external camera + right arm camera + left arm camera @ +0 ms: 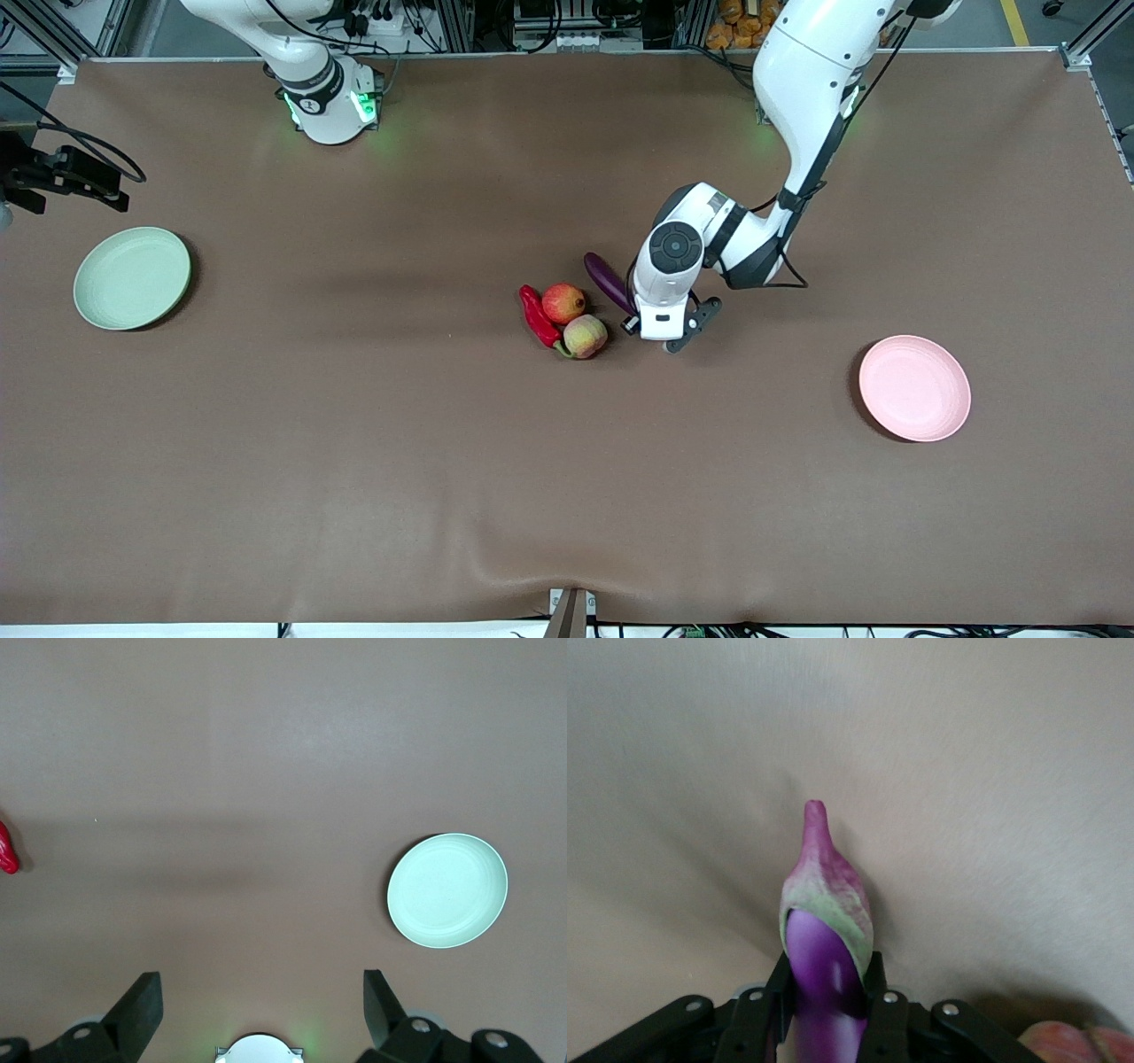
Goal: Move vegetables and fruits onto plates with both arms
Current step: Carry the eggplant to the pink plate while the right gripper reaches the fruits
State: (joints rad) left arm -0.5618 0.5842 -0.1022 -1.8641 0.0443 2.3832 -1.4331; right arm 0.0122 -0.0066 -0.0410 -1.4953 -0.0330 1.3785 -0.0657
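Count: two plates, two round fruits, one eggplant (pixel 608 280), one chili pepper (pixel 538 318), two arms.
Left gripper (pixel 826 1014): low at the middle of the table, its jaws closed on the eggplant, which still lies on the brown cloth (pixel 354 461); the black fingers (pixel 879 1014) press the purple body from both sides, just short of its green cap (the stem tip points away from the wrist).
Beside those jaws: the peach (pixel 585 336) sits just beside the gripper, toward the right arm's end; the red-orange fruit (pixel 563 303) touches the peach and lies farther from the front camera; the chili pepper lies against both fruits, one step more toward the right arm's end.
Right gripper (pixel 261 1010): waits high above the table near its own base, jaws spread wide and holding nothing.
Under the right jaws: bare cloth, with the green plate (pixel 447 890) off to one side and the tip of the chili pepper at the picture's rim.
Green plate: near the table edge at the right arm's end, nothing in it.
Pink plate (pixel 914 387): toward the left arm's end, nearer the front camera than the left gripper, well apart from it, nothing in it.
Open room: bare cloth lies between the left jaws and the pink plate, and a wide bare stretch runs between the produce cluster and the green plate (the cloth ripples slightly at the edge nearest the front camera).
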